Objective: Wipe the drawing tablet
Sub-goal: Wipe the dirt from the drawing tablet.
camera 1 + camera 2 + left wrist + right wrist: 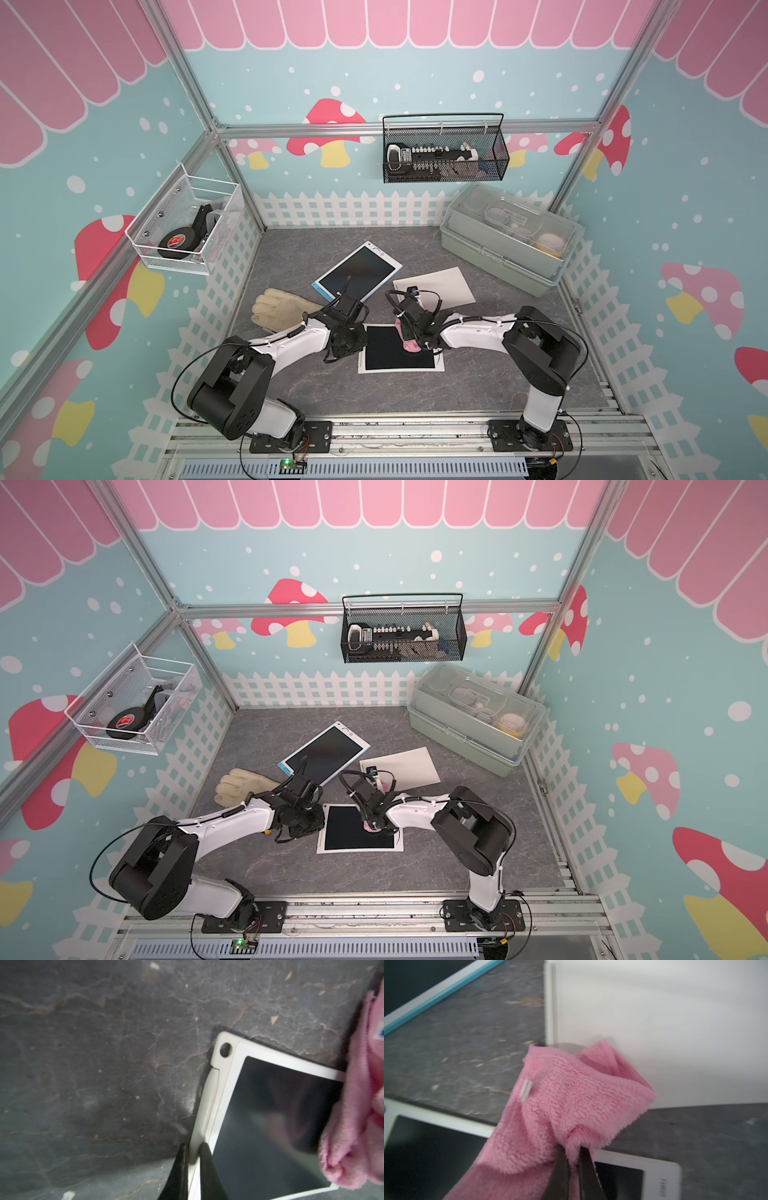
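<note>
Pink cloth (pixel 571 1095) is bunched in the right gripper (pixel 572 1150), whose two dark fingers are pinched tight on a fold of it. From above, most of that cloth is tucked under the arm's wrist. Only a tongue of it shows on the right half of the dark screen, and I can't say how firmly it presses. The drawing tablet (pixel 395 353), white-framed, lies flat on the grey marbled table (pixel 478 374) near the front, between the two arms. Its left edge disappears beneath the left arm in both top views. Only the left wrist view shows the left gripper (pixel 194 1147), clamped across that edge's raised white rim with one finger outside and one on the frame. That view cuts the cloth off at its border. The right wrist view is smeared, so the lettering on the tablet's frame is unreadable. Further back lie a blue-edged tablet (pixel 357 270), a white sheet (pixel 436 282) and a beige glove (pixel 278 309), its cuff hidden behind the left arm
</note>
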